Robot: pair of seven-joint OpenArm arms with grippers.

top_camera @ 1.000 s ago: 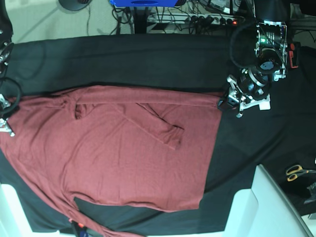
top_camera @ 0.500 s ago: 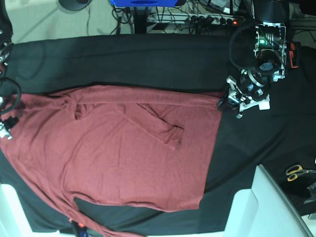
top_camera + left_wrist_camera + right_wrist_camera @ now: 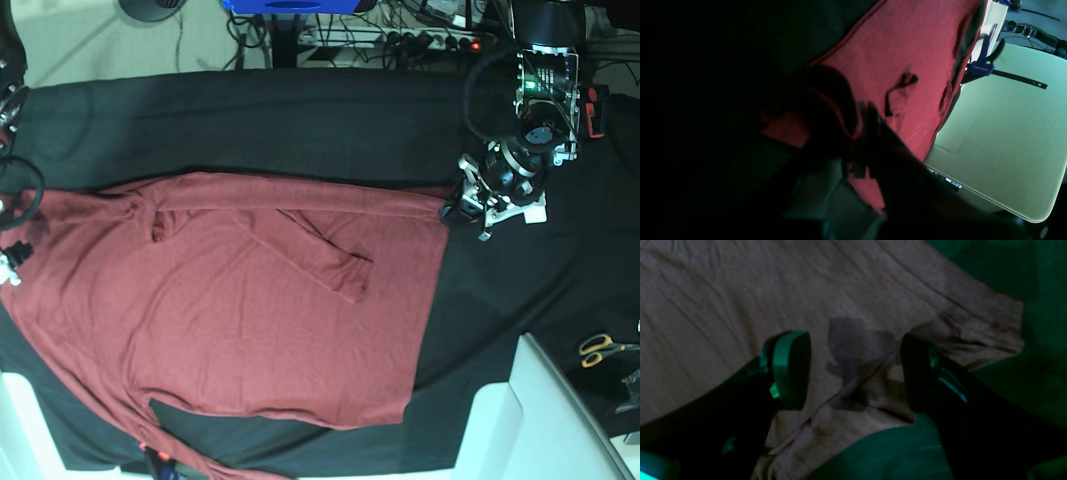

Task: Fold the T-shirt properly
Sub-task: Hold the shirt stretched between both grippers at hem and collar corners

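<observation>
The brick-red T-shirt [image 3: 250, 310] lies spread flat on the black tablecloth [image 3: 300, 120], with one long sleeve [image 3: 325, 250] folded across its chest. My left gripper [image 3: 452, 210] sits at the shirt's upper right corner. In the left wrist view its dark fingers [image 3: 870, 133] are shut, with the red cloth [image 3: 900, 43] bunched around them. My right gripper [image 3: 10, 262] is at the shirt's left edge. In the right wrist view it [image 3: 853, 373] stands open just above a wrinkled cloth corner [image 3: 957, 330], with nothing between its pads.
Yellow-handled scissors [image 3: 600, 348] lie at the right edge. A white board [image 3: 540, 420] juts in at the bottom right. A blue clamp [image 3: 980, 66] holds the table edge by the pale floor. Cables and a power strip [image 3: 400, 40] run along the far side.
My right gripper has opened and let go of the shirt's left edge, which settled onto the table. The left gripper stays shut in place at the right corner.
</observation>
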